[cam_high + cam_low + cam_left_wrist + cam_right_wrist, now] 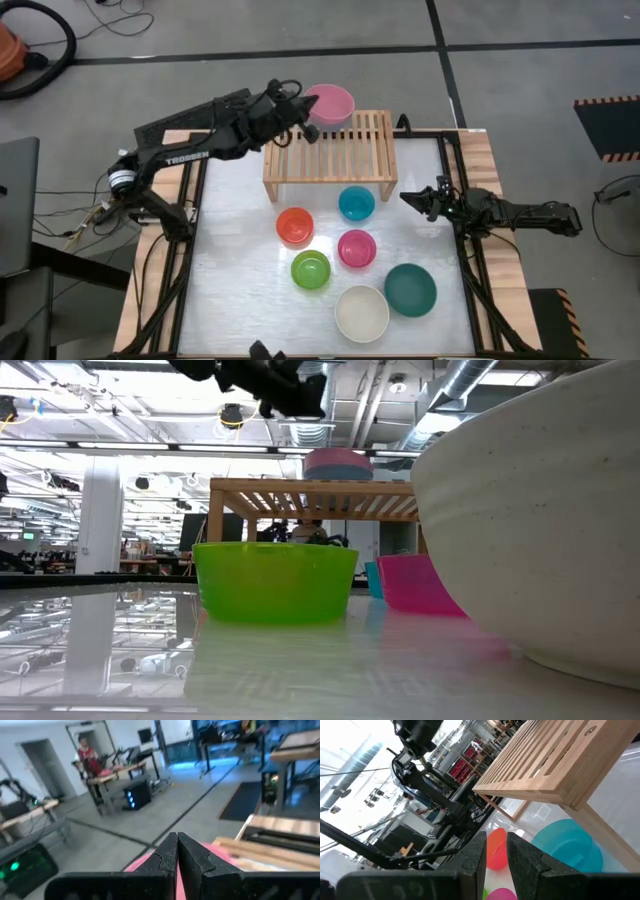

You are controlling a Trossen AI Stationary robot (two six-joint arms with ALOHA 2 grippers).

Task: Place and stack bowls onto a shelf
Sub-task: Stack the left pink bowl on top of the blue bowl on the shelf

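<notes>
Above the back left part of the shelf [328, 152], the left claw [311, 131] hangs with its fingers pressed together and nothing between them. The pink bowl [329, 104] sits just beyond and slightly right of this claw, on the shelf's far edge; in the low view it appears to rest on a blue bowl [337, 473], though the stacking is hard to confirm. In the left wrist view a strip of pink shows directly under the closed fingertips.

At the bench's right edge, the right claw [414, 197] waits, fingers parted by a narrow gap, holding nothing. The cyan bowl [356, 203] lies nearest to it, just in front of the shelf. Further from it on the bench [240, 280]: red bowl [295, 226], magenta bowl [357, 248], lime green bowl [310, 269], dark teal bowl [410, 289], cream-white bowl [361, 313].
</notes>
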